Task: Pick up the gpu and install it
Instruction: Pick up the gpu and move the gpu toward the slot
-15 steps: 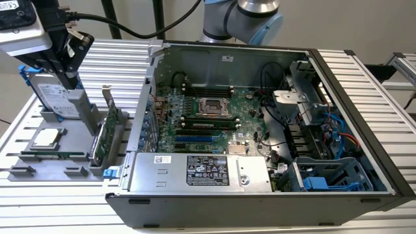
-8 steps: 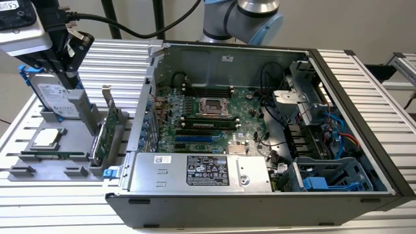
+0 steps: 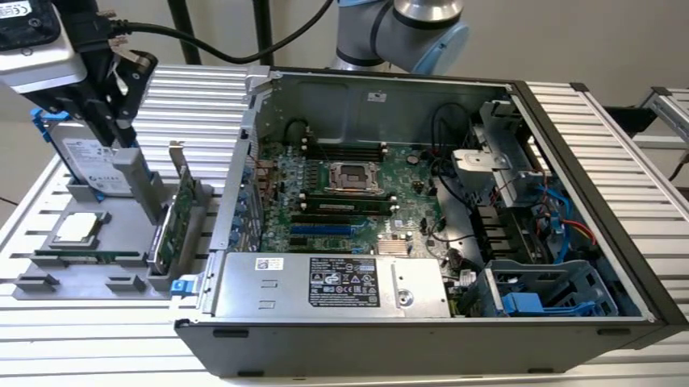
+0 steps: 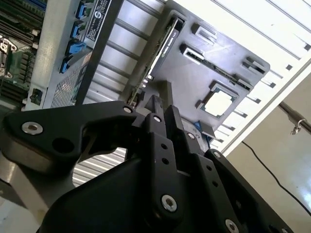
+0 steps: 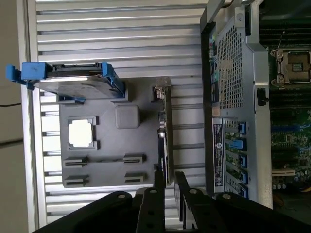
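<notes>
The gpu [image 3: 173,211] stands on its long edge in a slot of the grey holder tray [image 3: 121,278], green board showing and silver bracket up, just outside the open computer case [image 3: 431,201]. In both wrist views it shows edge-on as a thin strip [image 5: 165,133] [image 4: 164,46]. My gripper [image 3: 113,135] hangs above the tray, up and toward the exterior view's left of the card, clear of it. Its black fingers [image 5: 159,182] point down with a narrow gap and nothing between them; the gripper [image 5: 169,174] [image 4: 163,109] lines up with the card's edge.
On the tray also stand a silver hard drive with blue rails [image 3: 92,165] [image 5: 73,80], a processor chip [image 3: 81,228] [image 5: 80,133] and a narrow memory stick [image 3: 86,256]. Inside the case lie the motherboard with blue slots [image 3: 323,228] and the power supply [image 3: 334,284].
</notes>
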Robot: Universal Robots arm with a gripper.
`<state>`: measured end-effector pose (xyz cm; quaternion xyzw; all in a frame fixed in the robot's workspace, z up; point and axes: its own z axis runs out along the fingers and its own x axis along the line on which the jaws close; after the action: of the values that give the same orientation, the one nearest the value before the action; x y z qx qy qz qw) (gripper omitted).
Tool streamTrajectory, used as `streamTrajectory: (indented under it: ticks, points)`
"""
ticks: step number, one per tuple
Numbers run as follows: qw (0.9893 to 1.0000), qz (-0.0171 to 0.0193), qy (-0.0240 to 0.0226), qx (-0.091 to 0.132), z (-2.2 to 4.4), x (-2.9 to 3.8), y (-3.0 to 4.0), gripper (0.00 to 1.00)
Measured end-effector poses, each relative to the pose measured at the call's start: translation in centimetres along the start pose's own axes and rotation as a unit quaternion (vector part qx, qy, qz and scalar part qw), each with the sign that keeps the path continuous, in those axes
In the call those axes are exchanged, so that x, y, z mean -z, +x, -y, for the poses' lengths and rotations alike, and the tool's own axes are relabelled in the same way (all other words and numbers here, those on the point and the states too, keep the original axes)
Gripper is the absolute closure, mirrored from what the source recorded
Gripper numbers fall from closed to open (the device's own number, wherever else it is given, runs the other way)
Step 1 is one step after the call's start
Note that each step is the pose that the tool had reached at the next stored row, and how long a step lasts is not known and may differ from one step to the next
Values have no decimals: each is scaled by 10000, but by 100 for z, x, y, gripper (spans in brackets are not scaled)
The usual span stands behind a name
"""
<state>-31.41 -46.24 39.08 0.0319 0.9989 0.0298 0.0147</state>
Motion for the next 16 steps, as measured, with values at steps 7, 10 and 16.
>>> streamTrajectory:
  ticks: [7, 10, 16]
  points:
    - [10000, 5, -1, -2, 0, -1, 0, 0]
    - [10000, 17, -1, -1, 2, -21, 1, 0]
    - [10000, 21, -1, -1, 8, -129, 3, 0]
